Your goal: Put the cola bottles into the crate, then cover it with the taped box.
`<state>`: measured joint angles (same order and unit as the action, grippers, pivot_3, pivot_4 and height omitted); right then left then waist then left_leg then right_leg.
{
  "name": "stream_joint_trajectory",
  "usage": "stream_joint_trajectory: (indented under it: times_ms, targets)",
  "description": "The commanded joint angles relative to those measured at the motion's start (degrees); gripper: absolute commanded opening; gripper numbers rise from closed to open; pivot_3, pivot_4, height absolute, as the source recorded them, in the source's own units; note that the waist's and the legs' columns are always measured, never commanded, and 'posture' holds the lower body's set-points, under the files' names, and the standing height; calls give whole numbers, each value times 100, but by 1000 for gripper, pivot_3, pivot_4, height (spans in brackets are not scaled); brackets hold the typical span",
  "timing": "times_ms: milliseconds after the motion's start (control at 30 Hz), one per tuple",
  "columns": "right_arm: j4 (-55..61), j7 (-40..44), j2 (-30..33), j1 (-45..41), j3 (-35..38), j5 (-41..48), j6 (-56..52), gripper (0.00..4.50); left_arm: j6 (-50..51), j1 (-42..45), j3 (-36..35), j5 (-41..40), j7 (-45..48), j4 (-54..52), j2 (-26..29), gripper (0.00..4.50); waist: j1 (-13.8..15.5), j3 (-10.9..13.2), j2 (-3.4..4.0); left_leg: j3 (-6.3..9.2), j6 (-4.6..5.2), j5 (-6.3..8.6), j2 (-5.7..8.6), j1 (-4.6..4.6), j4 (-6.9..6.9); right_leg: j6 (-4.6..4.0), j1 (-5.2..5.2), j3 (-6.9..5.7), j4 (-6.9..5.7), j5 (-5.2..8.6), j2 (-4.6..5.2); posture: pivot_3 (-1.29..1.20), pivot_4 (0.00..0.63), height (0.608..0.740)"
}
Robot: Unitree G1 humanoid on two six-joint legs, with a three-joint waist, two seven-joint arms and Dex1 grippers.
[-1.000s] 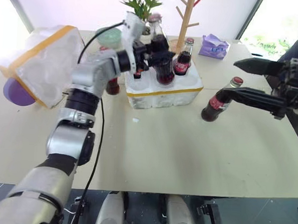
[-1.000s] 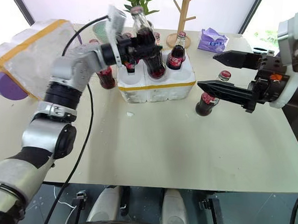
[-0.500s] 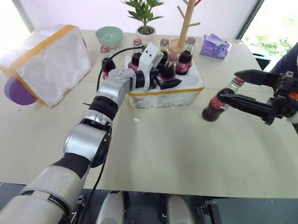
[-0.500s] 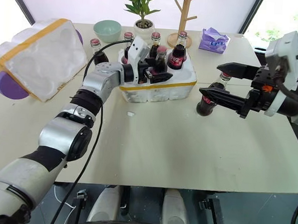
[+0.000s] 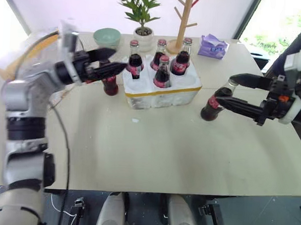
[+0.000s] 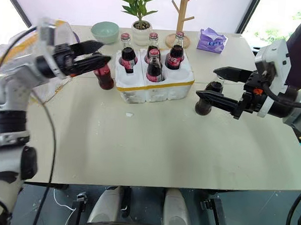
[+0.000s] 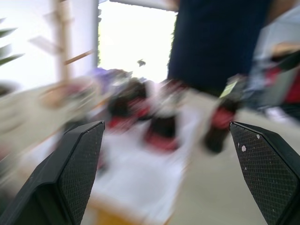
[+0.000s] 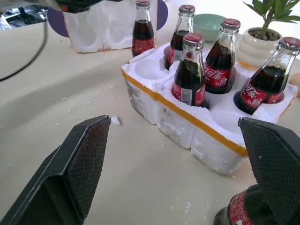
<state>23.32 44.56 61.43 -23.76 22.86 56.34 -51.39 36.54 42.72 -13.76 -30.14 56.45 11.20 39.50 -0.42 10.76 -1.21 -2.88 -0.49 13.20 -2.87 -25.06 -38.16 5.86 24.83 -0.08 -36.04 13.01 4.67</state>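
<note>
Upper left: left end effector (image 6: pixel 95 59) wide open, empty, beside a loose cola bottle (image 6: pixel 104 77). Centre: crate (image 6: pixel 154 85) on table (image 6: pixel 154 143) holds four bottles. Right: right end effector (image 6: pixel 212 84) open, near another bottle (image 5: pixel 211 106).

Lighting: bright daylight from large windows behind the far edge of the pale beige table (image 5: pixel 154 143), overexposed to white at the upper corners of both eye views. Shadows: faint and soft on the tabletop. Glare: small highlights on the clear glass cola bottles with red caps (image 8: pixel 189 70). Blur: left wrist view heavily smeared throughout; only its black textured fingers (image 7: pixel 79 164) read clearly. Right wrist view sharp. Left arm slightly smeared in the eye views.
</note>
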Motion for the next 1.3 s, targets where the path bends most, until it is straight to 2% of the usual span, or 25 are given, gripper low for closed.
stream_joint_trajectory:
  times_ms: [33, 133, 300, 600, 1000, 1100, 1167, 1300]
  targets:
    - [-50, 1, -67, -184, 40, -42, 141, 4500, -482, -42, -44, 528, -785, 223, -25, 4433, 66, 0, -5, 0, -1, -1, 0, 0, -3, -2, -3, -1, 2, 1, 0, 0, 150, 740]
    - [-130, -17, -138, -322, -84, -104, 159, 4500, -715, -29, 65, 781, -1147, 478, -212, 4433, 128, 0, -5, -2, -2, -1, 1, -1, -8, -3, -7, 0, 6, 0, 2, 0, 150, 740]
    - [-204, 33, -212, -468, -241, -171, 166, 4500, -1045, 176, 381, 983, -1159, 869, -550, 4433, 122, 0, -5, -3, -2, -1, 2, -3, -7, 5, -6, -1, 6, -4, 2, 0, 150, 740]
    - [-271, 24, -293, -554, -340, -235, 173, 4500, -2013, 1005, 801, 1658, -1173, 2669, -763, 4433, 109, 0, -5, -2, -2, -1, 1, -1, -4, 19, -3, -2, 2, -12, -1, 0, 150, 740]
    - [-212, -101, -357, -560, -242, -199, 119, 4500, -3078, 1933, 838, 2156, -1249, 4774, -1153, 4433, 112, 0, -5, -2, -2, -1, 2, -5, -5, 21, -2, -4, 4, -13, 0, 0, 150, 740]
    - [-205, -132, -352, -595, -252, -182, 103, 4500, -3209, 2005, 787, 2173, -1203, 5042, -1106, 3588, 91, 0, -5, -3, -2, -1, 1, -5, -3, 21, 2, -4, 1, -13, -1, 0, 150, 740]
    - [-196, -150, -344, -591, -233, -165, 90, 4500, -3255, 2005, 761, 2178, -1125, 5086, -1025, 2761, 101, 0, -5, -3, -2, -1, 0, -5, -2, 21, 3, -4, -1, -13, -1, 0, 150, 740]
    - [-170, -190, -320, -527, -171, -137, 59, 4500, -3140, 1921, 709, 2103, -868, 4790, -818, 2779, 81, 1, -6, -3, -2, -1, 0, -10, -2, 21, 8, -4, 0, -13, -1, 0, 150, 740]
